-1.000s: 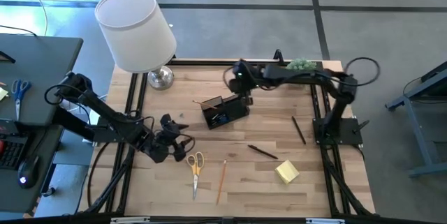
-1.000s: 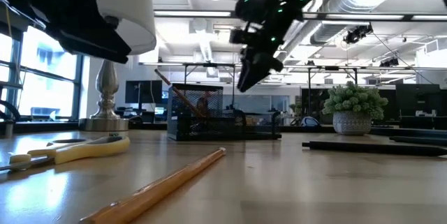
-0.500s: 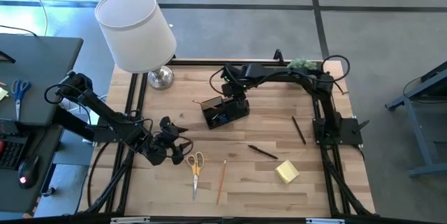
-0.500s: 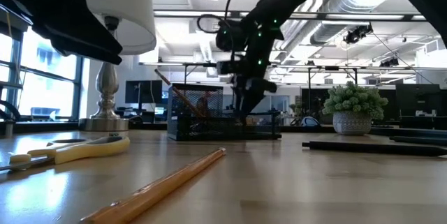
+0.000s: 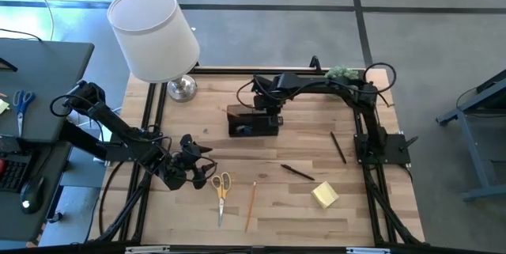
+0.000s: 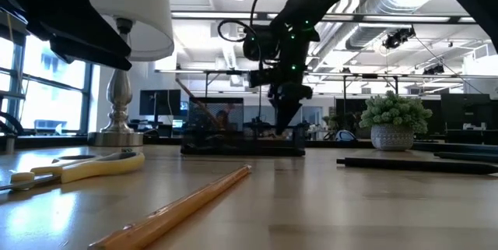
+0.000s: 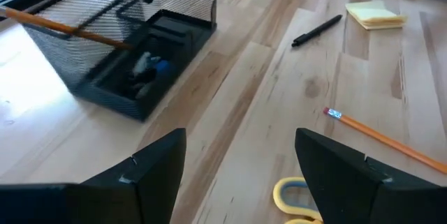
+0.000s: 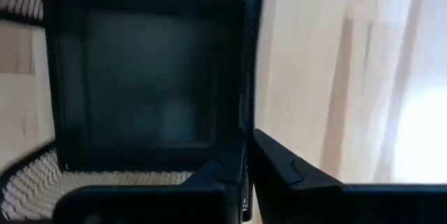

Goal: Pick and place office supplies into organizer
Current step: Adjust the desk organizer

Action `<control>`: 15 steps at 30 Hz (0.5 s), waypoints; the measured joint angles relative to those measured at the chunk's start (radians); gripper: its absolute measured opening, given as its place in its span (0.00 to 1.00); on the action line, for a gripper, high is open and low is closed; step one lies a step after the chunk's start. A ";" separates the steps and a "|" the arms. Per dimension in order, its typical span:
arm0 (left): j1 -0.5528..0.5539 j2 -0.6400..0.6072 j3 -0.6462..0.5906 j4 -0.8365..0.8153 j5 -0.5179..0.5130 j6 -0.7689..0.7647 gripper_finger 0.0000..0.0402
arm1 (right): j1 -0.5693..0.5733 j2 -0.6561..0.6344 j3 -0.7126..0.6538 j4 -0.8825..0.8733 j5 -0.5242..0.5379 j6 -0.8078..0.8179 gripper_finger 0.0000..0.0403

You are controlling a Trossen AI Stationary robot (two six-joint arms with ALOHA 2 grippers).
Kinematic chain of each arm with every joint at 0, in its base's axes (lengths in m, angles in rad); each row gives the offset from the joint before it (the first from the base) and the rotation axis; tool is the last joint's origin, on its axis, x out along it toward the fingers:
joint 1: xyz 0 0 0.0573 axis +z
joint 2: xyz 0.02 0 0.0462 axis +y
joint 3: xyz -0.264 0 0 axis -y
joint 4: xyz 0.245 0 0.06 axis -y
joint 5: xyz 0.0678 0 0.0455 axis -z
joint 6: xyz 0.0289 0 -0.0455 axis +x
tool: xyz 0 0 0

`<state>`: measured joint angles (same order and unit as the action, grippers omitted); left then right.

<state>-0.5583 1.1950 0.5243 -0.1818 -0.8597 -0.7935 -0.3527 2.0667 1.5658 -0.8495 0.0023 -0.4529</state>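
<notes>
The organizer is a black mesh caddy standing at mid-table, with a pencil leaning out of it. My right gripper points down onto its right end and is shut on its wall. My left gripper hangs open over the near left of the table, just left of the yellow scissors. Flat on the table lie a pencil, a dark pen and a yellow sticky-note pad. My right gripper pinches the organizer's mesh wall at its right end, one finger inside the compartment and the other outside. The fingers come from above, pointing down. The organizer stands upright with its base on the table.
A white-shaded lamp stands at the far left corner and a small potted plant at the far right. Another dark pen lies near the right arm's base. Bare wood lies between the organizer and the loose items.
My right gripper has moved down onto the organizer's right end, then shut on its wall. The organizer, slanted before, has turned about on the table and now lies parallel to the far edge.
</notes>
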 joint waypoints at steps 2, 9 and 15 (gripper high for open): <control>0.000 0.000 0.000 0.000 0.000 0.000 0.65 | 0.005 0.002 -0.002 -0.034 0.005 0.024 0.04; 0.000 0.000 0.000 0.001 0.004 -0.001 0.65 | 0.023 0.002 -0.002 -0.058 0.012 0.061 0.02; 0.000 0.000 0.000 0.000 0.014 -0.001 0.65 | 0.024 0.002 -0.002 -0.060 0.014 0.079 0.01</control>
<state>-0.5583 1.1954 0.5243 -0.1815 -0.8452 -0.7944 -0.3286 2.0686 1.5639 -0.9092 0.0165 -0.3740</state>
